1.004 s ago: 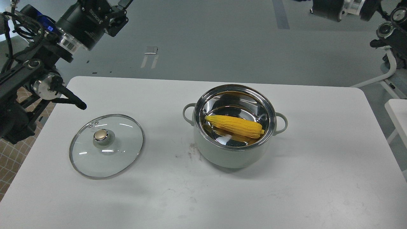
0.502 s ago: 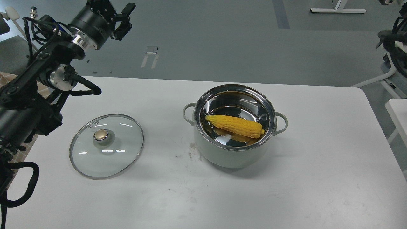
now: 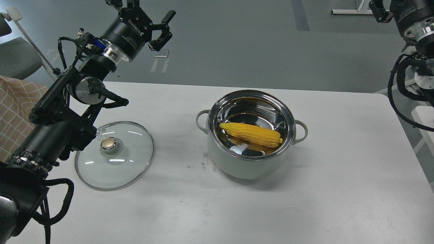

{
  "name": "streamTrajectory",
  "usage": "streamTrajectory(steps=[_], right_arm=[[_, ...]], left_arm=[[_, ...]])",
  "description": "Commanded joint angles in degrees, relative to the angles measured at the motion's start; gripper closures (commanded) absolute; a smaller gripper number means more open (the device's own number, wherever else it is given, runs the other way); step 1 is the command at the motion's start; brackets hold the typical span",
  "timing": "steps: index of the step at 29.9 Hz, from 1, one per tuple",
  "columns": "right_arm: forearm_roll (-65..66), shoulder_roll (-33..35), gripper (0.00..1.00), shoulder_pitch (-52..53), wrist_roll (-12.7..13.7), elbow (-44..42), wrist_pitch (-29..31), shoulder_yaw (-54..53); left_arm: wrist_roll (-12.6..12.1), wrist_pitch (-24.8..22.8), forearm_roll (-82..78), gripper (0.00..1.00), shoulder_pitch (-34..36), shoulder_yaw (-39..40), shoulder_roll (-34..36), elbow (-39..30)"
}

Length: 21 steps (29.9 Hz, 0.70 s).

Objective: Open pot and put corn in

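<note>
Corn (image 3: 251, 134) crosswise in pot (image 3: 249, 166)

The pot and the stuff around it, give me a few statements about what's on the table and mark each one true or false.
1. The corn lies inside the pot. True.
2. The lid sits on the pot. False: it lies flat on the table, left of the pot, knob up.
3. The left gripper holds the lid. False: it is open, empty and raised above the table's far edge.
4. The pot has a loop handle on each side. True.
5. The corn stands upright in the pot. False: it lies on its side across the bottom.
</note>
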<state>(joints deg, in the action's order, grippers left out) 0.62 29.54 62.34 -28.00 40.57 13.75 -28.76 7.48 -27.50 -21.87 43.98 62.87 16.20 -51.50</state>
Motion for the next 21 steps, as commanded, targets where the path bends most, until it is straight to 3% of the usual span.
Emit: streamTrajectory(steps=[1, 5, 9, 12, 21], right_arm=[[0.3, 0.0, 0.0, -2.4, 0.0, 0.5, -0.4, -0.6], [0.3, -0.4, 0.0, -5.2, 0.0, 0.0, 0.2, -0.9], [0.3, -1.8, 0.0, -7.7, 0.0, 0.0, 1.2, -4.5], [-0.3, -1.9, 0.0, -8.2, 0.0, 0.2, 2.9, -6.4], [0.0, -2.0, 0.0, -8.2, 0.0, 0.6, 3.1, -6.6]], left_arm=[[-1.5, 5.1, -0.1, 0.02, 1.3, 0.6, -1.6, 4.4], [-2.8, 6.8, 0.0, 0.02, 5.9, 0.6, -2.3, 10.5], [-2.1, 5.1, 0.3, 0.02, 5.5, 0.8, -4.7, 9.6], [-2.7, -0.5, 1.3, 0.02, 4.8, 2.3, -5.4, 9.0], [-3.1, -0.5, 2.9, 0.02, 4.6, 2.5, -5.3, 8.7]])
